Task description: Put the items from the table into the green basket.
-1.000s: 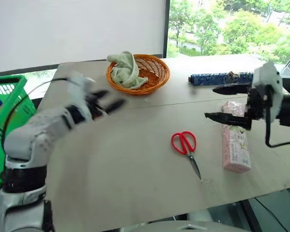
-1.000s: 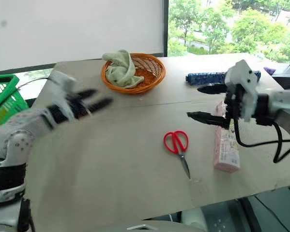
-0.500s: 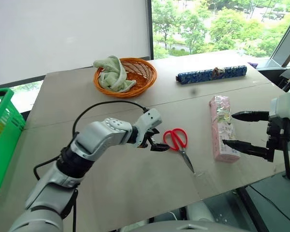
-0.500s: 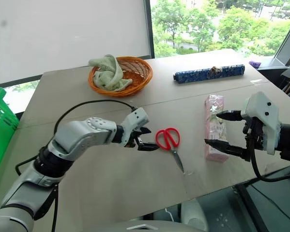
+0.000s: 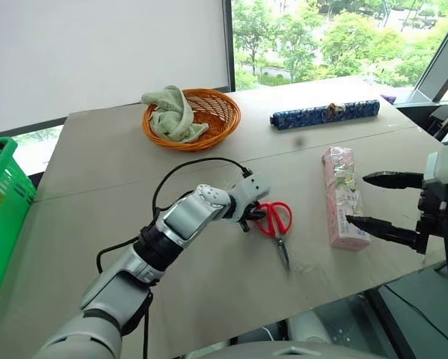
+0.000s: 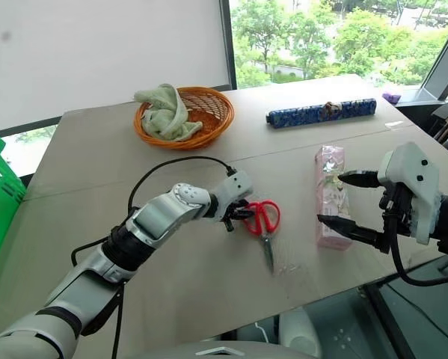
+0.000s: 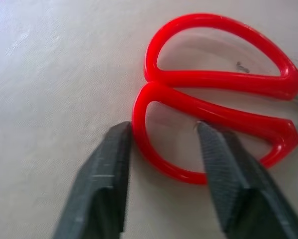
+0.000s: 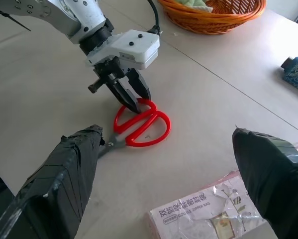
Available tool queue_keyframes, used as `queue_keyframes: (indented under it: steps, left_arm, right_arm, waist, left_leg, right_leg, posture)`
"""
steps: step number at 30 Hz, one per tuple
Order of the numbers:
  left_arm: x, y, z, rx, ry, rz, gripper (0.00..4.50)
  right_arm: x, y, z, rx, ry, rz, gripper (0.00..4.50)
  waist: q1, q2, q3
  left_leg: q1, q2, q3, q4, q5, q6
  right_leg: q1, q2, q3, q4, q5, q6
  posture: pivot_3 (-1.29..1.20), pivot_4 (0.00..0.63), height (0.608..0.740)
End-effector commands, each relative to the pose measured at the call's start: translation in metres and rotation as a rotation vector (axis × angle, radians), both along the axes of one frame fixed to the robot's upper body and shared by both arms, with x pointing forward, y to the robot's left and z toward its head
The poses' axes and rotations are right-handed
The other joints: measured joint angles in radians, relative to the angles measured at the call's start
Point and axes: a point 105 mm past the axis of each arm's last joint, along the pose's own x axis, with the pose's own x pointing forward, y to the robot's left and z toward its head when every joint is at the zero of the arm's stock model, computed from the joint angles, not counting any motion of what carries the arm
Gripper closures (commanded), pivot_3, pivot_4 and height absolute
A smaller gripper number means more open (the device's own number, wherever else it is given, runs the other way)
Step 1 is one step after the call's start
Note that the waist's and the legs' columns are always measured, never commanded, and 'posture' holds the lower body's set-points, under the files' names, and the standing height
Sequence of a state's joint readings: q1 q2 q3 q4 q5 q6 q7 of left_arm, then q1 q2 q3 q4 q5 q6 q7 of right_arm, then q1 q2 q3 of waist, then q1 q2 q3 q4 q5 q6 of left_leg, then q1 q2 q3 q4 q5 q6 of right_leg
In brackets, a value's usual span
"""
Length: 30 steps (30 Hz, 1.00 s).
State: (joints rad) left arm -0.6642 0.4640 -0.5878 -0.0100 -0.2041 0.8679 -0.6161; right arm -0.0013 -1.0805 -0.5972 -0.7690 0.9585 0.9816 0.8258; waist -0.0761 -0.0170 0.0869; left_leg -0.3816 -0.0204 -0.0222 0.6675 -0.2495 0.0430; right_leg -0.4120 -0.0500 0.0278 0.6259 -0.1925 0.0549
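Red-handled scissors (image 5: 274, 217) lie flat on the table (image 5: 96, 172), slightly right of its middle. My left gripper (image 5: 252, 217) is down at their handles. In the left wrist view one finger (image 7: 109, 174) sits outside the nearer handle loop (image 7: 218, 79) and the other inside it, closing on its rim. A long pink floral packet (image 5: 337, 168) lies to the right of the scissors. My right gripper (image 5: 357, 199) hovers open at the packet's near end, holding nothing. A long dark blue roll (image 5: 324, 114) lies beyond the packet. The green basket (image 5: 3, 217) stands beyond the table's left edge.
A round orange wicker bowl (image 5: 191, 118) holding a pale green cloth (image 5: 171, 112) stands at the back of the table. A black cable loops above my left forearm. The table's near edge runs just below the scissors and the packet.
My left arm swung from the left side down and right to the scissors, and its gripper is closing on a handle loop. The right gripper drew back toward the right. The camera view also shifted.
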Motion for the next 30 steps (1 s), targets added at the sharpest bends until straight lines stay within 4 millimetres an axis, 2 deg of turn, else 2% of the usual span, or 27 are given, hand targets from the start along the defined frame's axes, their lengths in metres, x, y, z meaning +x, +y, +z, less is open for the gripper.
queue_keyframes:
  steps: [1, 6, 9, 11, 13, 14, 16, 18, 21, 23, 26, 28, 29, 30]
  left_arm:
    - [0.005, 0.009, -0.006, 0.023, 0.01, 0.043, 4.41]
    - [0.01, 0.03, 0.0, -0.002, 0.011, 0.134, 4.41]
    - [0.019, 0.056, 0.006, -0.009, -0.005, 0.242, 4.41]
    - [0.026, 0.081, 0.013, -0.015, -0.026, 0.341, 4.41]
    - [0.037, 0.129, 0.03, -0.044, -0.06, 0.538, 4.41]
    - [0.038, 0.144, 0.036, -0.053, -0.073, 0.596, 4.41]
    - [0.041, 0.21, 0.057, -0.021, -0.147, 0.829, 4.41]
    - [0.037, 0.256, 0.072, 0.025, -0.202, 0.983, 4.41]
    - [0.033, 0.306, 0.081, 0.126, -0.265, 1.097, 4.41]
    - [0.03, 0.331, 0.079, 0.167, -0.26, 1.152, 4.41]
    - [0.023, 0.347, 0.071, 0.212, -0.196, 1.17, 4.41]
    - [0.018, 0.351, 0.066, 0.168, -0.134, 1.195, 4.41]
    - [0.015, 0.352, 0.065, 0.119, -0.104, 1.221, 3.71]
    - [0.014, 0.351, 0.065, 0.075, -0.082, 1.229, 3.35]
  right_arm:
    - [-0.001, 0.001, 0.007, -0.008, -0.042, -0.003, 0.0]
    - [-0.001, 0.003, 0.006, -0.002, -0.043, 0.006, 0.0]
    - [0.0, 0.004, 0.006, 0.004, -0.046, 0.014, 0.0]
    - [0.001, 0.006, 0.007, 0.009, -0.049, 0.026, 0.0]
    - [0.001, 0.012, 0.009, 0.033, -0.056, 0.065, 0.0]
    - [0.001, 0.014, 0.01, 0.041, -0.058, 0.079, 0.0]
    - [-0.006, 0.029, 0.015, 0.083, -0.073, 0.183, 0.0]
    - [-0.007, 0.037, 0.016, 0.104, -0.075, 0.235, 0.0]
    - [-0.001, 0.044, 0.012, 0.1, -0.073, 0.266, 0.0]
    - [0.003, 0.047, 0.01, 0.104, -0.07, 0.284, 0.0]
    - [0.008, 0.049, 0.006, 0.095, -0.069, 0.304, 0.0]
    - [0.009, 0.05, 0.006, 0.095, -0.071, 0.313, 0.0]
    - [0.01, 0.05, 0.006, 0.096, -0.071, 0.315, 0.0]
    - [0.01, 0.05, 0.006, 0.095, -0.071, 0.315, 0.0]
  waist:
    - [0.0, 0.002, -0.001]
    - [-0.009, 0.002, -0.001]
    - [-0.023, 0.001, 0.0]
    - [-0.034, 0.0, 0.002]
    - [-0.044, -0.001, 0.004]
    - [-0.047, -0.001, 0.005]
    - [-0.049, -0.002, 0.006]
    - [-0.046, -0.003, 0.008]
    - [-0.021, -0.003, 0.009]
    - [-0.002, -0.003, 0.008]
    - [0.033, -0.004, 0.009]
    - [0.045, -0.005, 0.008]
    - [0.05, -0.006, 0.008]
    - [0.052, -0.006, 0.008]
  left_leg:
    - [0.0, 0.0, 0.0, 0.0, 0.0, 0.0]
    - [0.0, 0.0, -0.001, 0.0, 0.0, 0.0]
    - [0.0, 0.001, -0.001, 0.0, 0.0, 0.0]
    - [0.001, 0.004, 0.0, 0.0, 0.0, 0.0]
    - [0.001, 0.006, 0.0, -0.001, 0.0, 0.0]
    - [0.001, 0.007, -0.001, -0.001, 0.0, 0.0]
    - [0.001, 0.007, -0.002, -0.002, 0.0, 0.0]
    - [0.0, 0.008, -0.003, -0.003, 0.0, 0.0]
    - [0.0, 0.007, -0.004, -0.005, -0.001, -0.002]
    - [-0.001, 0.006, -0.003, -0.005, -0.001, -0.003]
    - [-0.003, 0.003, -0.003, -0.005, -0.002, -0.002]
    - [-0.005, 0.002, -0.003, -0.005, -0.002, -0.002]
    - [-0.007, 0.001, -0.004, -0.005, -0.002, -0.002]
    - [-0.011, 0.001, -0.004, -0.004, -0.002, -0.002]
  right_leg:
    - [0.001, 0.0, 0.0, 0.0, 0.0, 0.0]
    - [0.0, 0.0, -0.001, 0.0, 0.0, 0.0]
    - [0.0, 0.0, -0.001, 0.0, 0.0, 0.0]
    - [0.0, 0.002, -0.001, 0.0, 0.0, 0.0]
    - [0.0, 0.004, -0.001, 0.0, 0.0, 0.0]
    - [-0.001, 0.005, -0.002, 0.001, 0.0, 0.0]
    - [-0.002, 0.005, -0.003, 0.001, 0.0, 0.0]
    - [-0.002, 0.006, -0.004, 0.001, 0.0, 0.0]
    - [-0.003, 0.004, -0.005, 0.0, 0.0, 0.0]
    - [-0.003, 0.003, -0.005, -0.002, 0.0, 0.0]
    - [-0.004, -0.001, -0.006, -0.003, 0.0, 0.0]
    - [-0.006, -0.003, -0.006, -0.003, 0.0, 0.0]
    - [-0.008, -0.004, -0.007, -0.003, 0.0, 0.0]
    - [-0.011, -0.005, -0.007, -0.003, 0.003, -0.004]
  posture:
    - [-0.24, 0.065, 0.74]
    - [-0.22, 0.065, 0.74]
    - [-0.21, 0.066, 0.74]
    - [-0.19, 0.068, 0.74]
    - [-0.18, 0.068, 0.74]
    - [-0.18, 0.07, 0.74]
    - [-0.15, 0.072, 0.74]
    - [-0.12, 0.071, 0.74]
    - [-0.09, 0.068, 0.74]
    - [-0.07, 0.064, 0.74]
    - [-0.06, 0.062, 0.74]
    - [-0.06, 0.06, 0.74]
    - [-0.06, 0.06, 0.74]
    - [-0.06, 0.059, 0.74]
